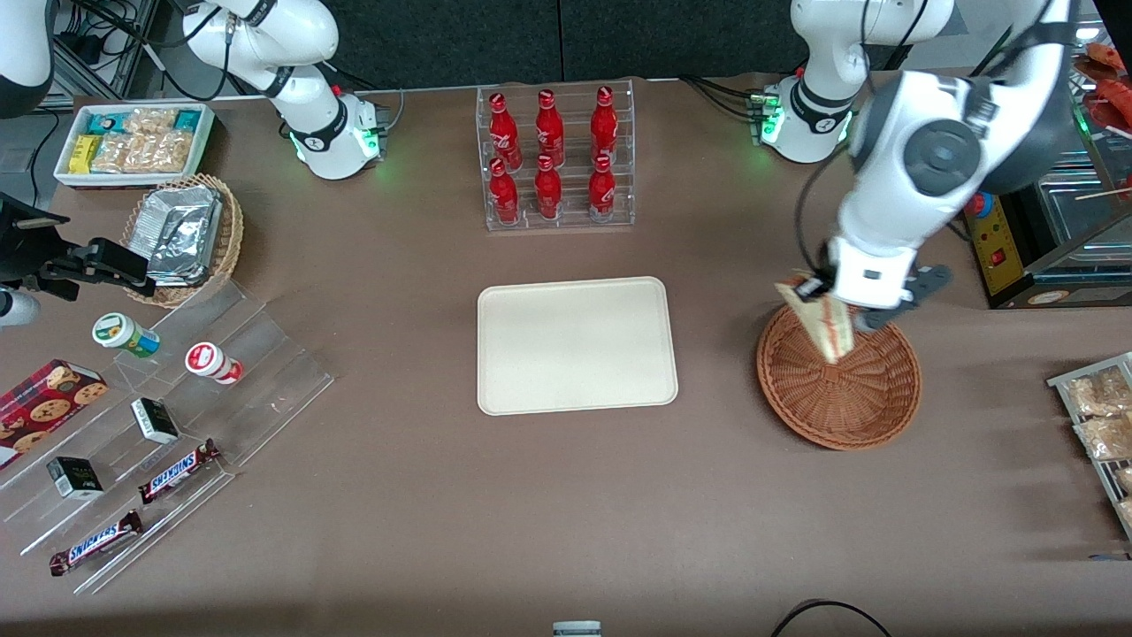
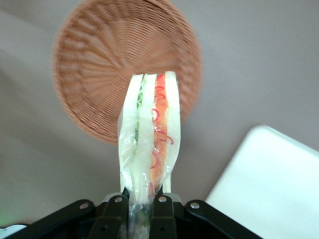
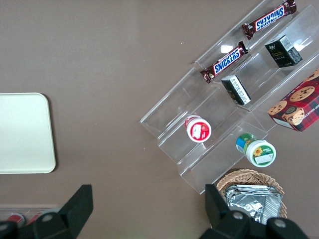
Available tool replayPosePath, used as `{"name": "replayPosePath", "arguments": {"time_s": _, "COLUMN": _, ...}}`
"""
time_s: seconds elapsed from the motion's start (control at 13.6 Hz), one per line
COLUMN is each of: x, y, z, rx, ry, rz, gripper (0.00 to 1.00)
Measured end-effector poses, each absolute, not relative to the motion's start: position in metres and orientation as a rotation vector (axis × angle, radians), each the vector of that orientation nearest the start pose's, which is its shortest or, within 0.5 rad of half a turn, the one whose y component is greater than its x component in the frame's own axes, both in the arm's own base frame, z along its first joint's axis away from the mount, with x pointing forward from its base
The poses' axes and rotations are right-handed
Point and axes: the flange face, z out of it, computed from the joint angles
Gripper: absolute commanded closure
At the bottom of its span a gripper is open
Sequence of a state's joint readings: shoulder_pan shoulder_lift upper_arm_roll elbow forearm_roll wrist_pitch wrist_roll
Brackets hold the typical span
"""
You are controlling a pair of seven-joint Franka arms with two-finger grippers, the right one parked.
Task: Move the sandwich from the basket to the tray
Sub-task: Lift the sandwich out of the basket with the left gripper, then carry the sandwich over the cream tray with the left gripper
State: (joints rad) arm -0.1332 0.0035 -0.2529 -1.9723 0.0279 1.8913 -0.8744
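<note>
The pincer pinches the sandwich by one end above the basket — soft, light, likely easily squashed.

**Layout of the bench at the moment of lift**

The tray lies flat at the middle of the bench. The basket sits beside it, toward the working arm's end, apart from the tray. The tool hangs above the basket's rim farthest from the front camera, clamped on the sandwich, which hangs clear above the basket's inside. A rack of bottles stands farther from the front camera than the tray. Toward the parked arm's end lie a stepped display stand carrying small goods, a basket of foil packets and a box of snacks.
</note>
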Motion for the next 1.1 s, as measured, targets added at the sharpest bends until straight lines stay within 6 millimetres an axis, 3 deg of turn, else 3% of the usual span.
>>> {"name": "replayPosePath", "arguments": {"time_s": 0.22, "x": 0.493, "y": -0.284, "z": 0.45, "rx": -3.045, "ry": -0.55, "rz": 0.122, "gripper": 1.0}}
{"name": "replayPosePath", "arguments": {"time_s": 0.59, "x": 0.485, "y": -0.397, "z": 0.394, "rx": -3.092, "ry": -0.319, "rz": 0.182, "gripper": 1.0}}
{"name": "replayPosePath", "arguments": {"time_s": 0.74, "x": 0.481, "y": -0.427, "z": 0.371, "rx": -3.123, "ry": -0.298, "rz": 0.143, "gripper": 1.0}}
{"name": "replayPosePath", "arguments": {"time_s": 1.1, "x": 0.47, "y": -0.467, "z": 0.327, "rx": -3.194, "ry": -0.25, "rz": 0.107, "gripper": 1.0}}
